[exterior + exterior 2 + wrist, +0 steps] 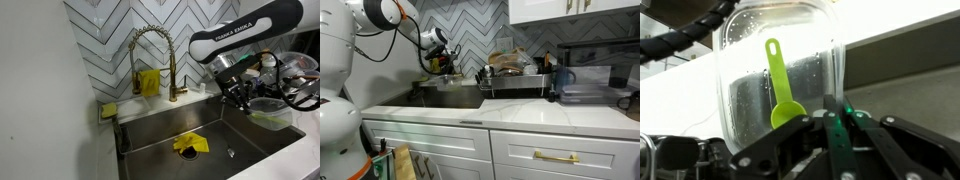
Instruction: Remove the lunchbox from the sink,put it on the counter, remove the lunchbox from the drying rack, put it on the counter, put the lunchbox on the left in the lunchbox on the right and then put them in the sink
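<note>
The clear lunchbox [780,70] is being held by the gripper [838,118]. In the wrist view the jaws are being pressed together on the near wall of the box, at its rim, and the box is standing out beyond the fingertips. A green spoon [780,85] is lying inside it. In an exterior view the lunchbox [268,112] is hanging in the air just below the gripper [243,100], above the right part of the sink [160,135], and no surface is being touched by it.

At the far left, a yellow sponge [108,110] is lying beside the basin. A gold faucet [160,60] is rising at the far edge, and a yellow cloth [150,82] is hanging on it. Another yellow cloth [190,144] is lying on the sink floor, near the small drain [230,153], well below the held box. To the right, the drying rack [520,88] is standing on the counter [540,118] just beside the sink, and it is filled with dishes. The rack is close to the lunchbox on its right side.
</note>
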